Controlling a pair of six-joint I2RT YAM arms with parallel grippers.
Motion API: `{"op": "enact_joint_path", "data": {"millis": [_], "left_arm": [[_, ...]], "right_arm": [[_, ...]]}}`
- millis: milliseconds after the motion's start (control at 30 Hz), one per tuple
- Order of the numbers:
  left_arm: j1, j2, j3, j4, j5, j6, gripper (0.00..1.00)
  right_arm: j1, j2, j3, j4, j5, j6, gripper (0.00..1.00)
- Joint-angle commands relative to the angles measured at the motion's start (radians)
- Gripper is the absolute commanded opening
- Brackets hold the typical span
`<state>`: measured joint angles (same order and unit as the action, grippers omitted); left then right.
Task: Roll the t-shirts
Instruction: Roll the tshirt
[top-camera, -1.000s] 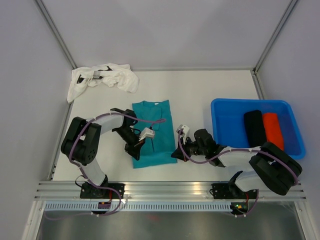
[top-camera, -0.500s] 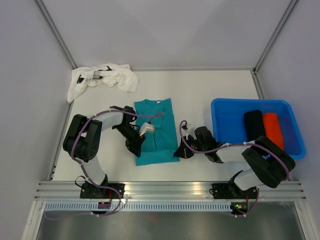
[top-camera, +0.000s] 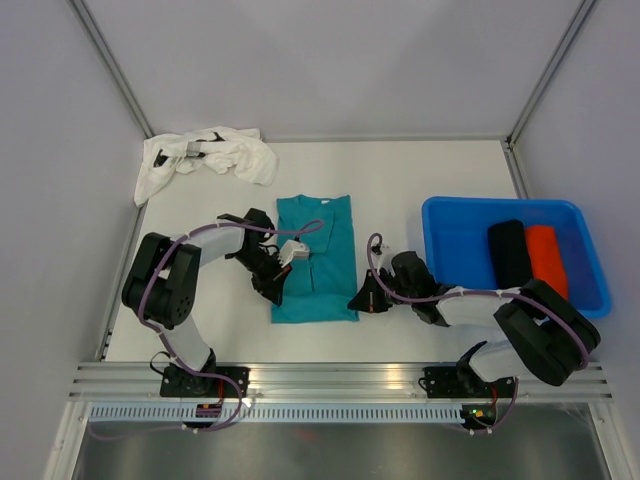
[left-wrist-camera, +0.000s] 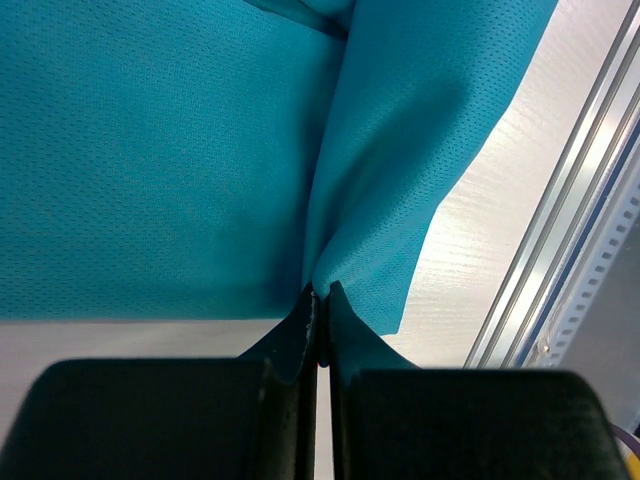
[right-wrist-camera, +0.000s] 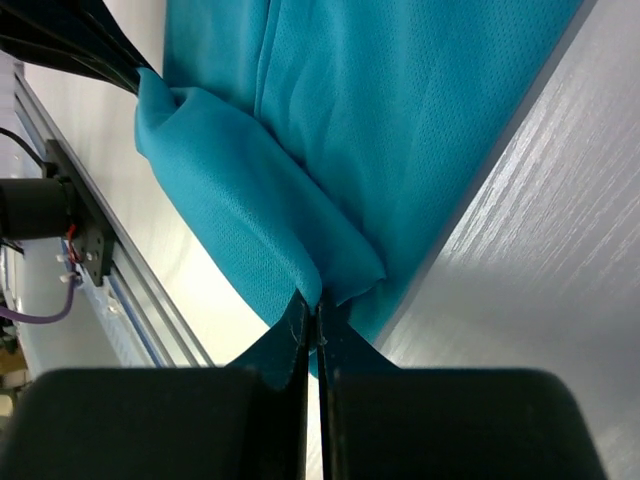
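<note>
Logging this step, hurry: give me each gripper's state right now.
Left gripper: shut on the teal soft cloth t-shirt.
Right gripper: shut on the same t-shirt.

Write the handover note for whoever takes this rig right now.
Grippers: the left gripper is shut on the teal t-shirt at its near left corner. The right gripper is shut on its near right corner.
Things: the teal shirt lies flat between the arms, folded into a narrow strip. The white t-shirt is crumpled at the far left.
Done: the black t-shirt and orange-red t-shirt lie rolled in the blue tub.
Left: roll the teal one, probably from the near hem, then the white one.
</note>
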<state>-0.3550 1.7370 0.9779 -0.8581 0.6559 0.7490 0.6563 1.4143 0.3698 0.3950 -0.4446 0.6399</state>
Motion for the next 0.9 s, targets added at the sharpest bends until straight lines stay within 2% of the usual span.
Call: {"op": "enact_joint_path", "data": {"millis": [0, 100, 133, 167, 233, 267, 367, 567, 667, 733, 833, 867], "left_arm": [[0.002, -0.019, -0.002, 0.04, -0.038, -0.026, 0.02], [0.002, -0.022, 0.016, 0.059, -0.042, -0.048, 0.02], [0.001, -0.022, 0.021, 0.062, -0.033, -0.05, 0.02], [-0.001, -0.022, 0.028, 0.06, -0.03, -0.048, 0.02], [-0.005, -0.016, 0.031, 0.062, -0.025, -0.05, 0.02], [-0.009, -0.013, 0.03, 0.062, -0.025, -0.05, 0.02], [-0.015, -0.001, 0.025, 0.062, -0.03, -0.051, 0.02], [-0.016, -0.01, 0.027, 0.062, -0.032, -0.062, 0.02], [-0.015, -0.013, 0.036, 0.062, -0.032, -0.074, 0.03], [-0.016, -0.014, 0.038, 0.06, -0.032, -0.076, 0.04], [-0.016, -0.013, 0.038, 0.062, -0.041, -0.083, 0.06], [-0.016, -0.013, 0.039, 0.06, -0.044, -0.091, 0.07]], "right_arm": [[0.006, -0.067, -0.037, 0.015, 0.024, 0.087, 0.0], [0.006, -0.101, -0.022, -0.066, 0.078, 0.046, 0.03], [0.006, -0.098, 0.015, -0.1, 0.099, 0.012, 0.07], [0.006, -0.092, 0.036, -0.163, 0.116, -0.005, 0.16], [0.005, -0.071, 0.086, -0.206, 0.148, -0.038, 0.22], [0.005, -0.064, 0.095, -0.234, 0.161, -0.042, 0.28], [0.005, -0.063, 0.121, -0.301, 0.25, -0.06, 0.34], [0.003, -0.17, 0.172, -0.424, 0.389, -0.12, 0.34], [0.032, -0.225, 0.196, -0.469, 0.438, -0.173, 0.25], [0.086, -0.25, 0.181, -0.403, 0.426, -0.18, 0.16], [0.15, -0.239, 0.126, -0.209, 0.322, -0.134, 0.1], [0.161, -0.227, 0.121, -0.19, 0.316, -0.128, 0.08]]}}
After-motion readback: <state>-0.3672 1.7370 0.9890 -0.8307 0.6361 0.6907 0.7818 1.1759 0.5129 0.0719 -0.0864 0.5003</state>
